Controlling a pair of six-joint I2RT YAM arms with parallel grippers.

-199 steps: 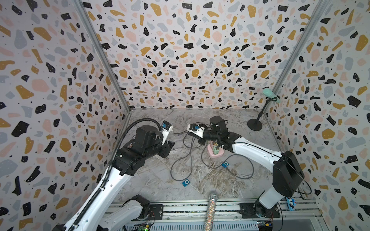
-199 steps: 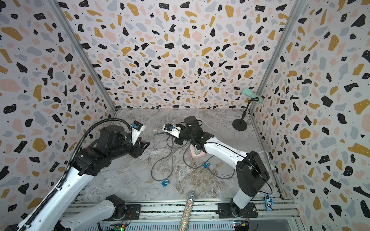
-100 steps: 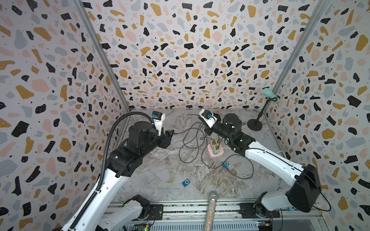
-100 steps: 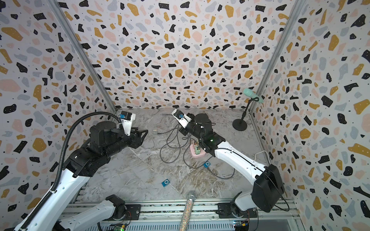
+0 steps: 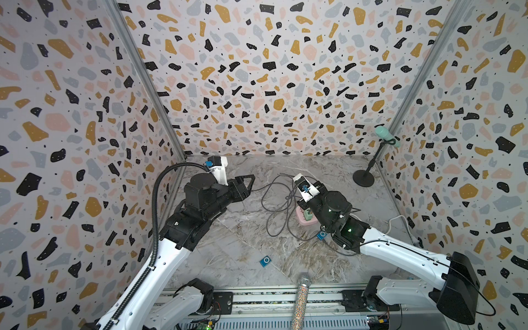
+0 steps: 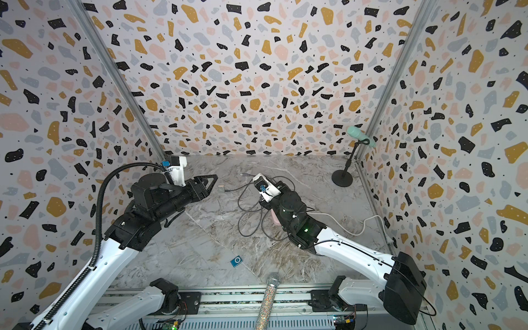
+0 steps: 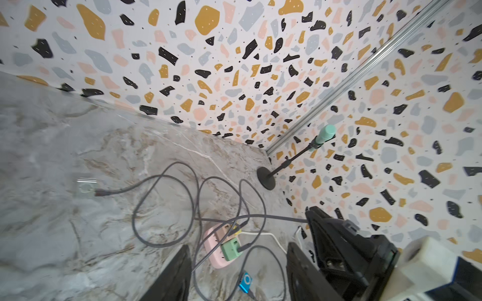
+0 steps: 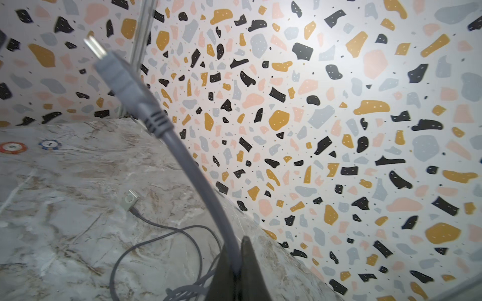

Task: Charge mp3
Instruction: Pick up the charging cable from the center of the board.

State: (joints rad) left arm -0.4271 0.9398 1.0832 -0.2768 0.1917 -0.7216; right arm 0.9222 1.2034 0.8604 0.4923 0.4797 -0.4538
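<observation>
Three small mp3 players lie on the marble floor. A loose blue mp3 [image 5: 265,261] is near the front. A second blue mp3 [image 7: 245,281] has a grey cable in it, beside the pink power strip [image 5: 303,219]. A silver mp3 [image 7: 85,186] at the back left also has a cable plugged in. My right gripper [image 8: 236,250] is shut on a grey cable whose free plug [image 8: 114,75] sticks up in the air. My left gripper [image 5: 248,183] hovers open and empty above the floor, close to the silver mp3 [image 6: 221,188].
Tangled grey cables [image 5: 274,205] loop across the middle. A green adapter [image 7: 230,249] sits in the strip, and a white cord [image 6: 343,225] runs to the right wall. A mic stand [image 5: 363,178] is at the back right, a glitter microphone [image 5: 301,300] at the front, poker chips [image 8: 13,147] at the far left.
My right arm has moved closer to the power strip and to the right, with the cable still in its jaws. My left gripper has risen and moved toward the back.
</observation>
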